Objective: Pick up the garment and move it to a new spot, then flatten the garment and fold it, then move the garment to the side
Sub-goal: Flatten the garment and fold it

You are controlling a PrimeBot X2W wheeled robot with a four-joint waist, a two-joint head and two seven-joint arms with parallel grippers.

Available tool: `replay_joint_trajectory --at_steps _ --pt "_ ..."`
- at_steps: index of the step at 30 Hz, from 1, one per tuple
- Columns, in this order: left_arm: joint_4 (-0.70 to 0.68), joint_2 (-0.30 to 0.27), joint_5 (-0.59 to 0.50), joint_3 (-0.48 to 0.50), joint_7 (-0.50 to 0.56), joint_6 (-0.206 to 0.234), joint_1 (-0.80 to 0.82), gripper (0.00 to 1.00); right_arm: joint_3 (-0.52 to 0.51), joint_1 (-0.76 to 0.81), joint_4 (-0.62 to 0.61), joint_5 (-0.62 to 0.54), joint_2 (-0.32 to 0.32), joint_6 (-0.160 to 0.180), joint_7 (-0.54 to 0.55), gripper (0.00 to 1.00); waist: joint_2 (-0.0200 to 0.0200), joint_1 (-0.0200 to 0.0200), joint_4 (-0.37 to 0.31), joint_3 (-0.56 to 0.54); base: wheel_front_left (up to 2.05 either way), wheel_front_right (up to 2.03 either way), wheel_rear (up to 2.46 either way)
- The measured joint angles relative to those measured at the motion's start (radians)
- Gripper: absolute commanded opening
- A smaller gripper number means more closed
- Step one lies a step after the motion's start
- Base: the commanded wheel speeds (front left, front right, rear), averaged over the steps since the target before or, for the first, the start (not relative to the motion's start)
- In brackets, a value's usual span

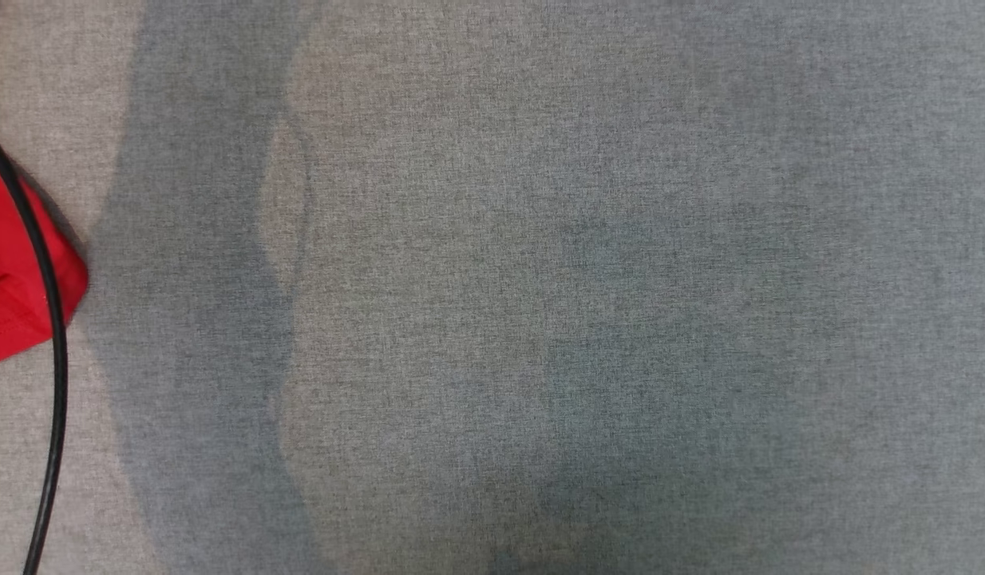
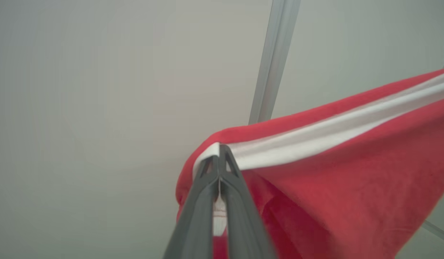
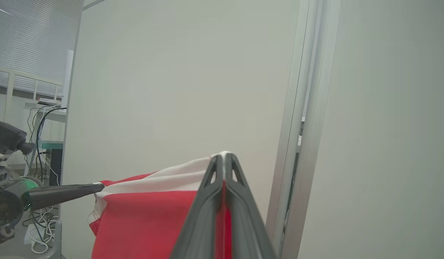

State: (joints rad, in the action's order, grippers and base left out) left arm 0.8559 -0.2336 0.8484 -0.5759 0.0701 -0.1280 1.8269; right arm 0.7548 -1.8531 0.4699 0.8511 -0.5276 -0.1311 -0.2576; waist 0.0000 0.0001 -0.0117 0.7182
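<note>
The garment is red with a white band along its edge. In the left wrist view my left gripper (image 2: 219, 148) is shut on the white band, and the garment (image 2: 351, 169) stretches away to the right. In the right wrist view my right gripper (image 3: 225, 155) is shut on the other end of that band, with the garment (image 3: 146, 223) hanging below and stretched between the two grippers. The left gripper (image 3: 98, 187) shows there too, at the left, pinching the far corner. A corner of the garment (image 1: 13, 279) shows at the left edge of the head view.
The head view looks down on a grey cloth surface (image 1: 540, 319). A black cable (image 1: 57, 359) runs down its left side across the red corner. Pale wall panels and a metal frame post (image 3: 297, 144) stand ahead. A desk with cables (image 3: 45, 118) sits at the far left.
</note>
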Motion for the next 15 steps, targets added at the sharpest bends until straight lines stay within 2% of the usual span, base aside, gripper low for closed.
replay_joint_trajectory --at_steps 7,15 --pt "0.014 -0.017 0.038 -0.09 0.068 -0.002 -0.076 0.0 0.058 0.118 -0.035 -0.044 0.015 0.0 -0.001 0.0 0.0 0.0 -0.005 -0.02 0.0 0.0 0.0" --pt "-0.09 -0.098 0.178 -0.219 0.225 -0.002 -0.262 0.0 0.162 0.33 -0.061 0.012 -0.006 0.0 -0.001 0.0 0.0 0.0 -0.024 -0.092 0.0 0.0 0.0"
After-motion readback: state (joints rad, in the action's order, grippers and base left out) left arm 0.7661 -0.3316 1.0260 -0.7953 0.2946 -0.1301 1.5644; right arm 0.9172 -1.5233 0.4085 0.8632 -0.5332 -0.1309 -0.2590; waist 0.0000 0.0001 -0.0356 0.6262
